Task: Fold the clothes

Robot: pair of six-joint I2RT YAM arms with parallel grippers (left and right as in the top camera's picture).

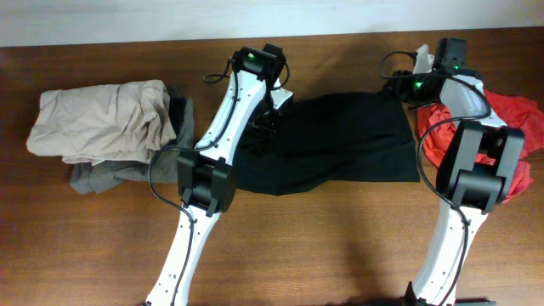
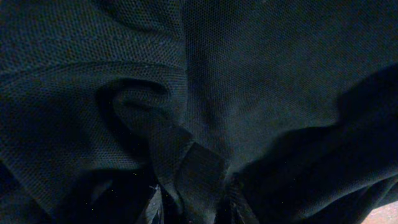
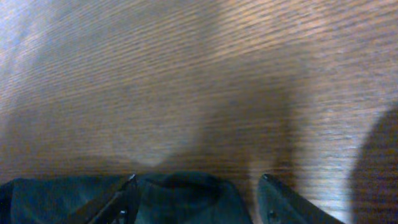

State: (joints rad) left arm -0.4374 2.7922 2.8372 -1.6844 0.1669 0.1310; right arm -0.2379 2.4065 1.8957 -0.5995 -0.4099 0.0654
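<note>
The clothes, a black shirt (image 1: 340, 140), lie spread across the middle of the wooden table. My left gripper (image 1: 270, 119) sits at the shirt's upper left part. The left wrist view is filled with black fabric (image 2: 249, 81), and a bunched fold of it is pinched between the left gripper (image 2: 194, 198). My right gripper (image 1: 401, 87) is at the shirt's upper right corner. In the right wrist view its fingers (image 3: 127, 190) stand wide apart around the shirt's edge (image 3: 180, 199), with bare wood beyond. The chest logo is hidden.
A beige garment (image 1: 102, 119) lies on a grey one (image 1: 110, 174) at the left of the table (image 1: 323, 246). A red-orange garment (image 1: 514, 110) lies at the right, partly under the right arm.
</note>
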